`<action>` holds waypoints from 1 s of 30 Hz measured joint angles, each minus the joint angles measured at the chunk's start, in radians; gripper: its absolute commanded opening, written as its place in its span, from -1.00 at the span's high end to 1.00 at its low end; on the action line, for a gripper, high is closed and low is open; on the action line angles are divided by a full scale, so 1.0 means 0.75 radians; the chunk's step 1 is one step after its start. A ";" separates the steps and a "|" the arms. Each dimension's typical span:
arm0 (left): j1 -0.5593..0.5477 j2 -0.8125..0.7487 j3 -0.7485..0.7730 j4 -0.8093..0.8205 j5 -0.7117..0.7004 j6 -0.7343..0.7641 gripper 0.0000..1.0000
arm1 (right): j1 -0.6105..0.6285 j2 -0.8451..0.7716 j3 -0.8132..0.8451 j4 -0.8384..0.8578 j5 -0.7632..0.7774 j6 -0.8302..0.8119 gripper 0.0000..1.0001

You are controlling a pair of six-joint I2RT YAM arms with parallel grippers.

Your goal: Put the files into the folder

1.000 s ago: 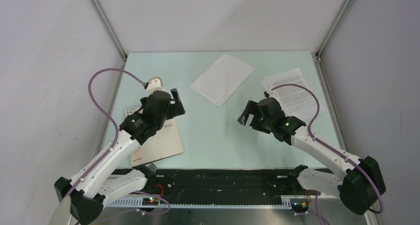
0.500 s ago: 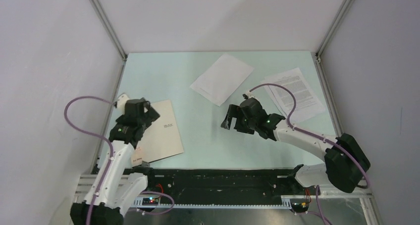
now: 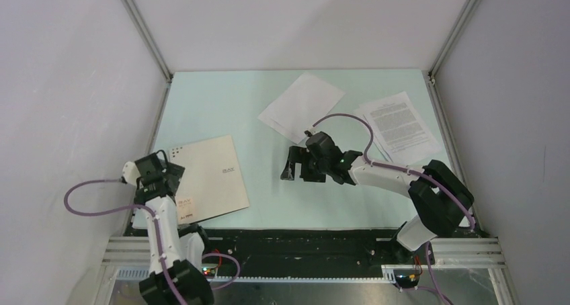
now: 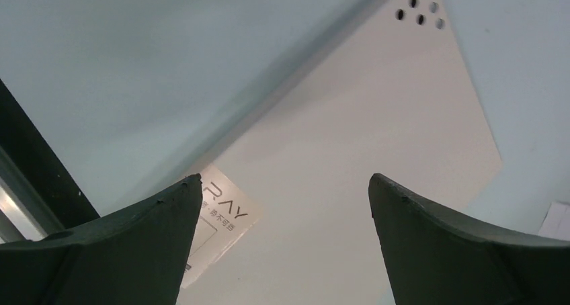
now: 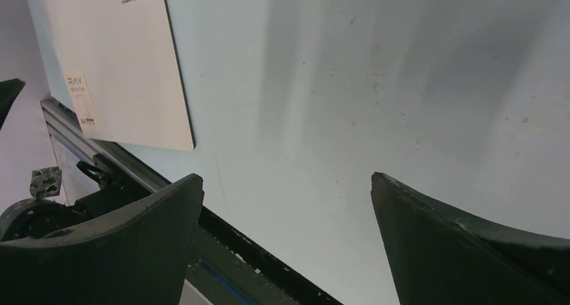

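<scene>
Folder (image 3: 205, 177) lies shut, beige side up, flat at the near-left of the tabletop (image 3: 269, 191). Blank sheets (image 3: 302, 107) sit far centre and printed sheets (image 3: 400, 127) far right, both well apart from it. Left claw (image 4: 285, 184) hangs over the folder's near-left part, jaws spread, empty. Right claw (image 5: 287, 181) hovers mid-tabletop, also spread and empty. Judgement: sheets are light, thin, limp and flush with the surface, so likely to slide or buckle; best nipped at a corner. Folder looks stiffer; which edge opens cannot be told.
</scene>
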 measured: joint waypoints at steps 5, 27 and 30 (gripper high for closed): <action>0.197 0.142 -0.081 0.096 0.113 -0.066 -0.96 | 0.006 0.030 0.019 0.021 -0.039 -0.025 -1.00; -0.069 0.733 0.077 0.397 0.251 -0.055 -0.96 | -0.013 0.281 0.176 0.209 -0.085 -0.146 -1.00; -0.166 0.793 0.125 0.390 0.195 -0.042 -0.96 | -0.013 0.357 0.247 0.225 -0.085 -0.149 -1.00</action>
